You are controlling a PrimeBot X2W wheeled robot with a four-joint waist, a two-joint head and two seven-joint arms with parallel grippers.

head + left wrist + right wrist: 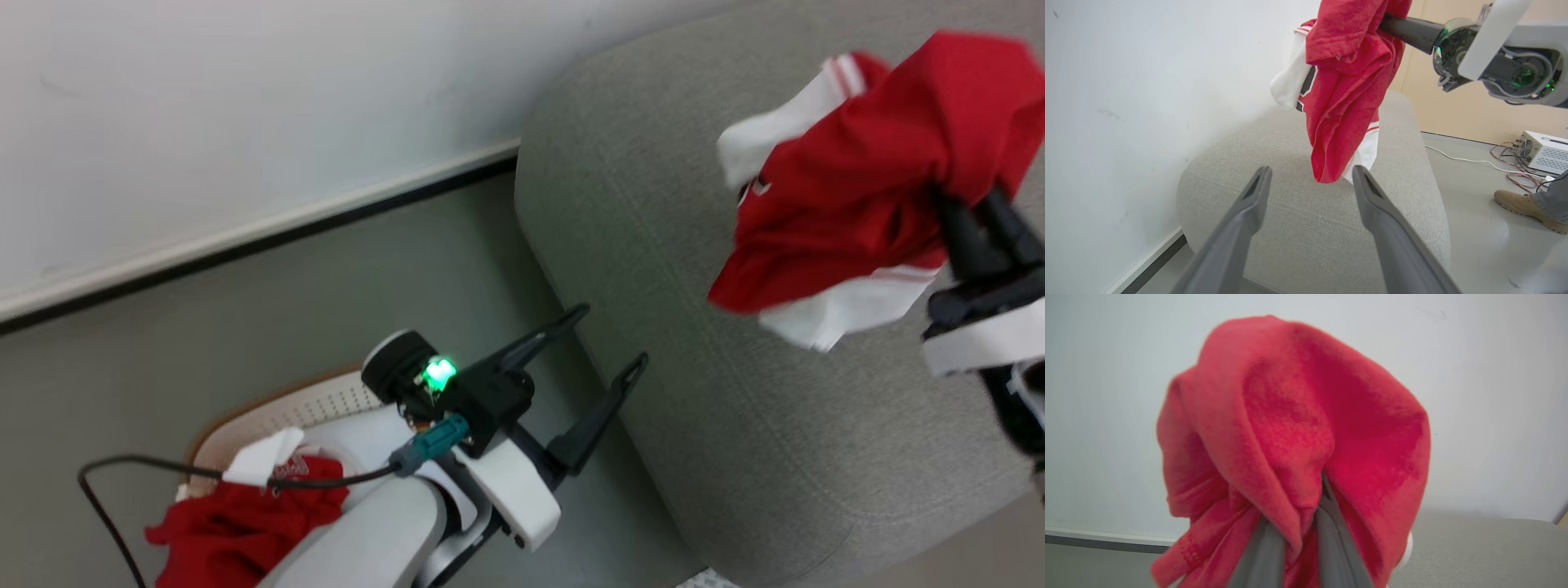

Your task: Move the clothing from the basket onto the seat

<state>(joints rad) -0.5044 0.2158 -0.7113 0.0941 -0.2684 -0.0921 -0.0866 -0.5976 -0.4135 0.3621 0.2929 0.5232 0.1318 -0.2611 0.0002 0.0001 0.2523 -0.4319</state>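
Right fingers (1263, 559) pinch bunched red-and-white clothing (857, 180), hanging over grey seat (694, 392).

A white wall (245, 98) meets the grey floor (245, 343) along a pale skirting strip (245, 233) with a dark line under it. Farther off stands a beige panel wall (1453, 110). On the floor beside it sits a white box (1545, 152) with a small fan grille, tangled red and dark wires (1511, 165) and a white cable (1461, 160) trailing from it. Near the box a person's tan boot (1525, 209) and grey trouser cuff (1553, 198) show at the frame's edge
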